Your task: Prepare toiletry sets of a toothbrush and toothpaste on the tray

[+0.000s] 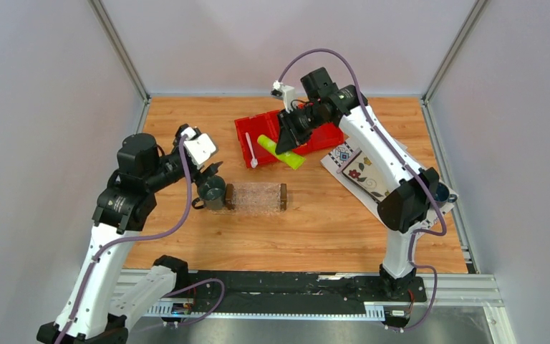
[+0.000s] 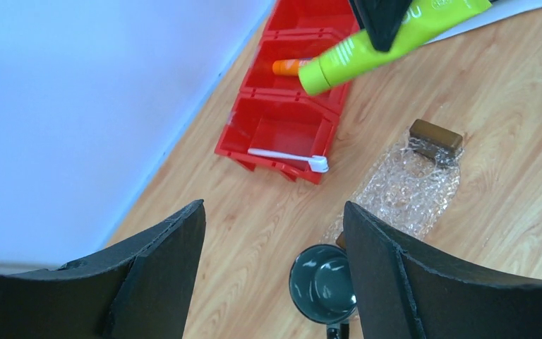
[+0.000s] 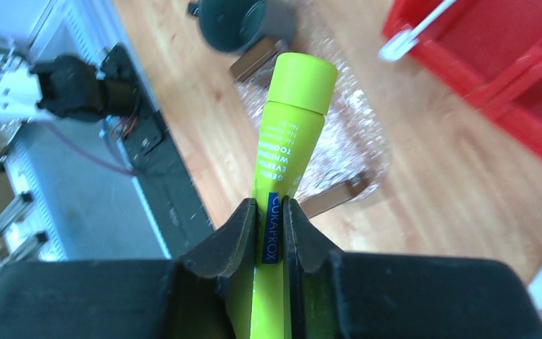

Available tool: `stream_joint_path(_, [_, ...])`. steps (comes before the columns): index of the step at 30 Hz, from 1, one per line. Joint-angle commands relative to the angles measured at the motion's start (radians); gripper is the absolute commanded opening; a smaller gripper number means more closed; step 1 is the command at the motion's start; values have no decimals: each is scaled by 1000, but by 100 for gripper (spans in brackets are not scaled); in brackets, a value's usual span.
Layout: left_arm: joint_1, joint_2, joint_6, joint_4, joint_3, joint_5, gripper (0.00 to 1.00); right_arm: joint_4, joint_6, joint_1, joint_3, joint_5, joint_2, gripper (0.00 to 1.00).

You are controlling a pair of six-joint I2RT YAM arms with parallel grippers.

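Observation:
My right gripper (image 1: 287,145) (image 3: 270,208) is shut on the middle of the lime green toothpaste (image 1: 296,161) (image 3: 293,106) and holds it in the air, cap pointing left. The white toothbrush (image 1: 251,150) (image 2: 282,155) lies across the left compartment of the red bin (image 1: 242,136). An orange toothpaste (image 2: 289,67) rests in the middle compartment. The left gripper (image 1: 212,170) (image 2: 274,207) hovers open and empty above the wood, just left of the tray.
A dark grey-green mug (image 1: 211,192) (image 2: 322,282) stands against the tray's left handle, under my left gripper's right finger. A flower-patterned white cloth (image 1: 362,168) lies right of the bin, beneath the right arm. Walls close in the table at back and sides.

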Motion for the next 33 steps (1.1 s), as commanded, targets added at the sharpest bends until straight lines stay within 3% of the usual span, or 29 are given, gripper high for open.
stream_joint_path(1, [-67, 27, 114, -38, 68, 45, 79, -51, -86, 25, -72, -158, -119, 0])
stream_joint_path(9, [-234, 117, 261, -169, 152, 82, 81, -135, -159, 56, -75, -283, -149, 0])
stream_joint_path(18, [-379, 206, 360, -206, 186, -22, 84, -192, -209, 102, -66, -315, -142, 0])
stream_joint_path(33, [-498, 274, 392, -69, 68, -119, 82, -203, -220, 112, -61, -336, -133, 0])
